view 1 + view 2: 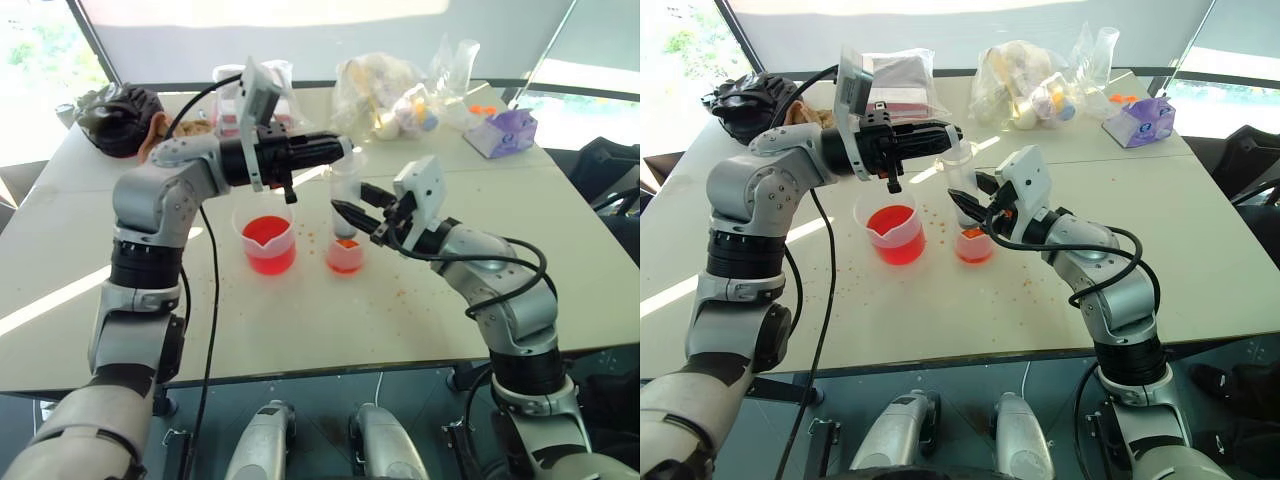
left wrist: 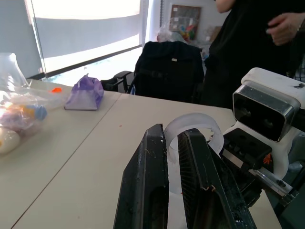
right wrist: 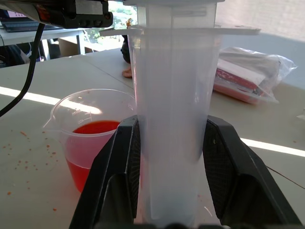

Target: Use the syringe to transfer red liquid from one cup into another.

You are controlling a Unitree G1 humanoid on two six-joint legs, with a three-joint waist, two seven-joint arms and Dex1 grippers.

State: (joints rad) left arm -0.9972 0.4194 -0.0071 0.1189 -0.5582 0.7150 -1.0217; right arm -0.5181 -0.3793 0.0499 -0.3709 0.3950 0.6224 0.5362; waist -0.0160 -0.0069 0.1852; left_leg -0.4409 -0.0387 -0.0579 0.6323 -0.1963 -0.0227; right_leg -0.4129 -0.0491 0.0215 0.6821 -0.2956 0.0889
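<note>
Standing upright over the narrow cup point(image 1: 345, 255), the syringe point(image 3: 174, 119) is clamped at its barrel by the right gripper point(image 1: 352, 217), while the left gripper point(image 1: 340, 148) pinches the plunger top. The spouted beaker point(image 1: 268, 243) of red liquid point(image 1: 268, 234) sits just left. Pressing the plunger off-axis could tilt the syringe and tip the cup, spilling liquid.

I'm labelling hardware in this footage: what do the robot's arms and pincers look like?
Silver-grey jointed arms with black bands. Each ends in a black two-fingered pincer, left and right, topped by a white camera block. Black cables loop along both arms.
</note>
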